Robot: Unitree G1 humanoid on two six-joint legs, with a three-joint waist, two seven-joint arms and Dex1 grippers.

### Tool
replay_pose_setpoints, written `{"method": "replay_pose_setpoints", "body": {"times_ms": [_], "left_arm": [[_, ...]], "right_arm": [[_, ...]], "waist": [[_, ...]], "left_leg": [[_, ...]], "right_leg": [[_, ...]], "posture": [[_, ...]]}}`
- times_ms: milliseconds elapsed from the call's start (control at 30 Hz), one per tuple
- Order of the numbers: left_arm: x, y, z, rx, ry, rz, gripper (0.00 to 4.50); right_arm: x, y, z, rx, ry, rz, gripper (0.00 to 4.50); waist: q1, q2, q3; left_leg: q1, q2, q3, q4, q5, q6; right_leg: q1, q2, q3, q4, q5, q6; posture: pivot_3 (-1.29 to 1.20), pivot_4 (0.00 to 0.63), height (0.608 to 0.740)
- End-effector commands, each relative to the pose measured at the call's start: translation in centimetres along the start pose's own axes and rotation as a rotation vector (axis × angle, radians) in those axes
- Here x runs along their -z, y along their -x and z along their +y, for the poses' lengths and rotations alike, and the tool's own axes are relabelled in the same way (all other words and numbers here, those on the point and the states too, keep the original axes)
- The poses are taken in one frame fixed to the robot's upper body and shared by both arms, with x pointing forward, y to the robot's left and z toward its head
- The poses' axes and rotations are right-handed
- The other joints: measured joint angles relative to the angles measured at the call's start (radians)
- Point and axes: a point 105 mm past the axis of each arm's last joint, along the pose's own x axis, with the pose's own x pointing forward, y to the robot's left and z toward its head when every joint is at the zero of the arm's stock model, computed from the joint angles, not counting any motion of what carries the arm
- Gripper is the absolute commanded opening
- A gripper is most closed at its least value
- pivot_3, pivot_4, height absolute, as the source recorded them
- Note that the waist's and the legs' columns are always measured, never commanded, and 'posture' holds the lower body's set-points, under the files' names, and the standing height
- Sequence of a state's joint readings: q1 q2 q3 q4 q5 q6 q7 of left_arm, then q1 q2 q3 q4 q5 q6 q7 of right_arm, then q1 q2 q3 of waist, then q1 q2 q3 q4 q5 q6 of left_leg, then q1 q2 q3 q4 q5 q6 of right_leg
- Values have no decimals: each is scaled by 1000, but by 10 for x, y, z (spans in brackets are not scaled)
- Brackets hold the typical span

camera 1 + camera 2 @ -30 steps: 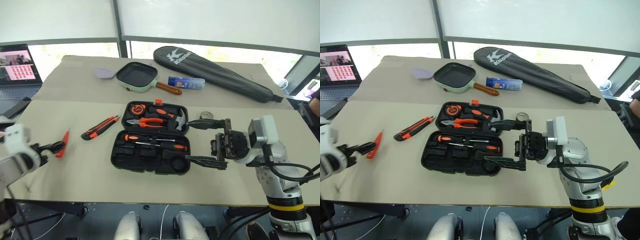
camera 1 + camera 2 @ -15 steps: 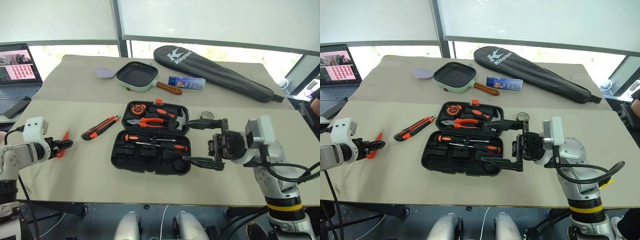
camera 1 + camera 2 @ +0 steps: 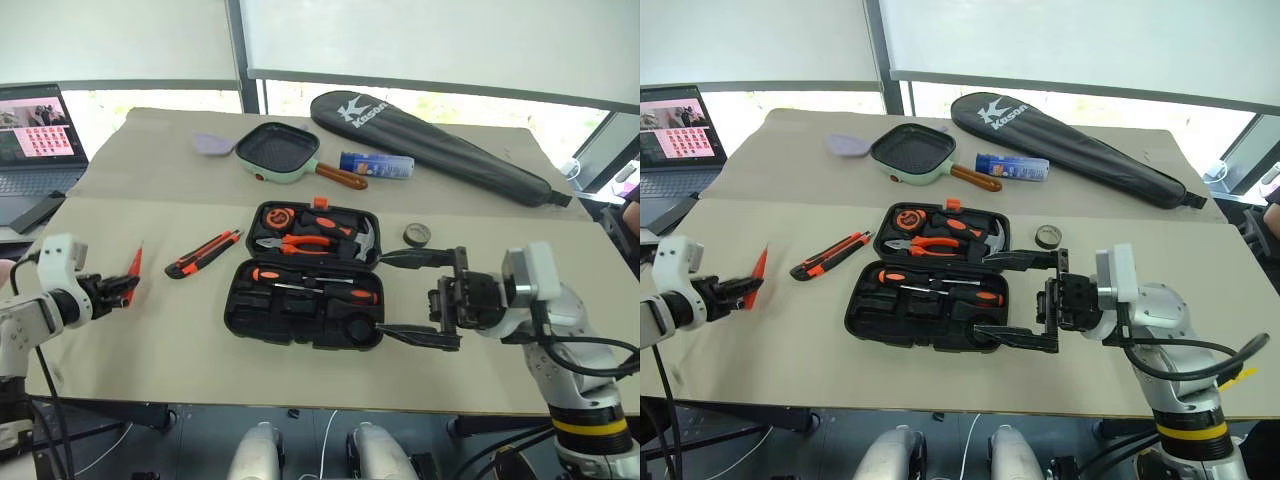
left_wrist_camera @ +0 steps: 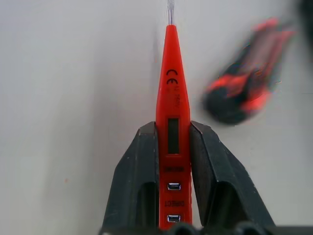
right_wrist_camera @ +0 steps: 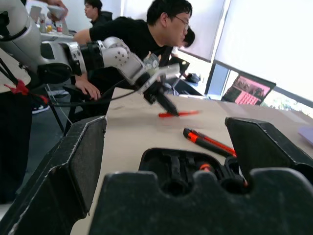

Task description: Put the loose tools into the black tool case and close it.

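The slim orange screwdriver (image 4: pixel 172 127) is clamped by its butt end between the two fingers (image 4: pixel 134 181) of the left gripper (image 3: pixel 732 291), near the left edge of the counter (image 3: pixel 150 350). The grip is taken at the handle's back so that the shaft and tip stick out ahead, probably so that the tool can be steered tip-first into a slot. In the right wrist view it is seen tilted, its front end raised off the counter.

The black tool case (image 3: pixel 300 318) lies open in the middle of the counter, the lid half towards the far edge. Pliers (image 3: pixel 292 242), a hammer (image 3: pixel 360 238) and a round orange tape measure (image 3: pixel 273 217) are already seated in the lid. Two screwdrivers with black-and-orange handles (image 3: pixel 300 278) lie across the near half, so that part of the job appears done.

The utility knife (image 3: pixel 201 253) is left loose between the case and the left gripper, and the small dark tape roll (image 3: pixel 417 235) sits just off the case's right side, towards the far edge.

The right gripper (image 3: pixel 420 298) is held beside the case's right end with its fingers spread wide and nothing between them, one finger level with each half; it is judged to be waiting there for the tape roll or the lid.

A frying pan (image 3: pixel 277 152) and a zippered racket bag (image 3: pixel 440 145) lie by the far edge and play no part.
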State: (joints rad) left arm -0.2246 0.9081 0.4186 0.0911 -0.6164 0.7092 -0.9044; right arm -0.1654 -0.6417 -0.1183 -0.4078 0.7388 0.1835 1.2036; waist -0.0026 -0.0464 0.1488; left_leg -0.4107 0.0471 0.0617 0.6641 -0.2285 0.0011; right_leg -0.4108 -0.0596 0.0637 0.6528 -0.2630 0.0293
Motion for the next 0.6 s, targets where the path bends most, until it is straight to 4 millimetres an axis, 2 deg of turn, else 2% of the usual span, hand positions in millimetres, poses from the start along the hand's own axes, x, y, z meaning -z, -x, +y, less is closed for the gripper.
{"method": "replay_pose_setpoints", "body": {"times_ms": [33, 133, 200, 267, 400, 500, 600], "left_arm": [[-29, -2, -67, 445, -274, -46, 446], [-12, -14, -97, 682, -458, 92, 446], [-9, -26, -105, 753, -529, 140, 446], [-3, -45, -107, 774, -648, 232, 446], [2, -65, -101, 805, -848, 335, 446], [2, -80, -104, 834, -901, 353, 446], [6, -84, -107, 876, -929, 380, 446]], "right_arm": [[-16, 11, 1, 35, 38, 8, 4500], [-16, 17, 4, 53, 25, 39, 4500], [-15, 17, 7, 56, 17, 49, 4500], [-15, 16, 11, 53, 4, 54, 4500], [-14, 12, 16, 59, -8, 57, 4500], [-14, 11, 19, 68, -15, 55, 4500], [-14, 11, 20, 76, -17, 56, 4500]], "waist": [[5, 0, 0], [5, 4, 0], [5, 4, 0], [6, 4, 1], [5, 3, 1], [4, 3, 1], [4, 3, 1]], "left_leg": [[-1, 0, 0, 0, 0, 0], [1, 0, 1, -1, 0, 0], [3, -1, 3, -1, 0, 0], [2, -1, 3, -1, 0, 1], [1, -1, 2, -1, 0, 1], [0, -1, 1, -1, 0, 1], [-3, -1, 1, 1, 0, 2]], "right_leg": [[0, -1, 0, -2, 0, 0], [4, 0, 0, -5, 1, 0], [5, 1, 0, -5, 1, 1], [5, 4, 1, -6, 0, 1], [5, 7, 2, -6, 0, 1], [4, 7, 3, -6, 0, 2], [3, 7, 2, -6, 0, 3]], "posture": [[0, 150, 740], [0, 150, 740], [0, 150, 740], [0, 150, 740], [0, 150, 740], [0, 150, 740], [0, 150, 740]]}}
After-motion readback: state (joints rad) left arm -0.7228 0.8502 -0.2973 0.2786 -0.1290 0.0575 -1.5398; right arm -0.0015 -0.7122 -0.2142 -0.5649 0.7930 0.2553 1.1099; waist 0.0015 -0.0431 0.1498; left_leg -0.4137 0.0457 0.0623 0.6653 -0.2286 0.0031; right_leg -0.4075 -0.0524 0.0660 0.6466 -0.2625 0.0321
